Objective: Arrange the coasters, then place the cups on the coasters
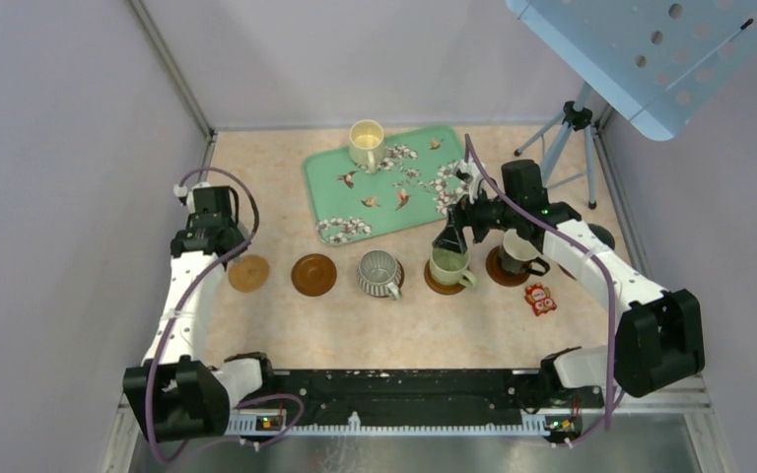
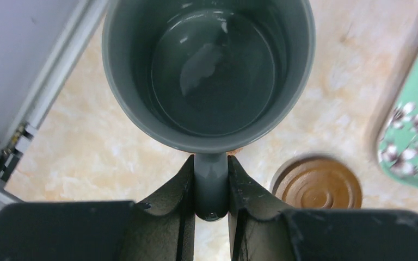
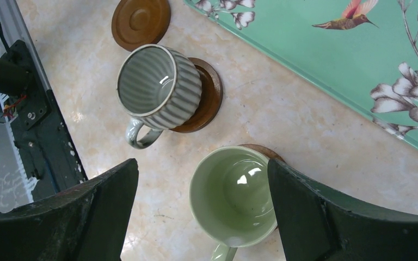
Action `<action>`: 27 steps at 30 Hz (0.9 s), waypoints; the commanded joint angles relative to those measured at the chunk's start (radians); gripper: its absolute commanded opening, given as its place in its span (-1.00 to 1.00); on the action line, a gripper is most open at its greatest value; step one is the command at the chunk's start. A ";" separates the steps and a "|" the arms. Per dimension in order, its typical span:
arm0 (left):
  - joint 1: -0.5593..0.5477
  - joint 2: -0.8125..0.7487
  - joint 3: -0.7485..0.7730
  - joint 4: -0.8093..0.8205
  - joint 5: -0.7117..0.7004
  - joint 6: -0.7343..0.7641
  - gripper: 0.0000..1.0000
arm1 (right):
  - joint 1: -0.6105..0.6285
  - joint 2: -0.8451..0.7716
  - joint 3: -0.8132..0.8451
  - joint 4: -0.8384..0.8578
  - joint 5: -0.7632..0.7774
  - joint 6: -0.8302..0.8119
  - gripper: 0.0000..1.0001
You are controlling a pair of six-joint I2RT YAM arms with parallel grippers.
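Note:
My left gripper (image 2: 211, 184) is shut on the handle of a grey cup (image 2: 212, 70), held upright over the table's left side; in the top view my left gripper (image 1: 213, 223) hides it. A bare brown coaster (image 2: 318, 186) lies just right of it. Two bare coasters, tan (image 1: 248, 273) and brown (image 1: 313, 275), start a row. The ribbed cup (image 1: 379, 273), pale green cup (image 1: 449, 266) and black cup (image 1: 518, 258) each sit on a coaster. My right gripper (image 3: 202, 163) hangs open above the green cup (image 3: 234, 196). A cream-yellow cup (image 1: 366, 143) stands on the tray.
The green floral tray (image 1: 384, 187) lies behind the row. A red owl trinket (image 1: 540, 299) sits at the front right. A tripod (image 1: 564, 138) stands at the back right. The left wall rail (image 2: 49, 81) runs close to the held cup.

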 commanded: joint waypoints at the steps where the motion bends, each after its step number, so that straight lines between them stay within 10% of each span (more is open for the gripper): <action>1: 0.006 -0.062 -0.044 0.038 0.090 -0.007 -1.00 | -0.010 0.003 0.000 0.026 -0.034 0.001 0.73; 27: 0.006 -0.128 -0.261 0.232 0.027 0.063 -1.00 | -0.011 0.033 0.007 0.011 -0.066 0.001 0.73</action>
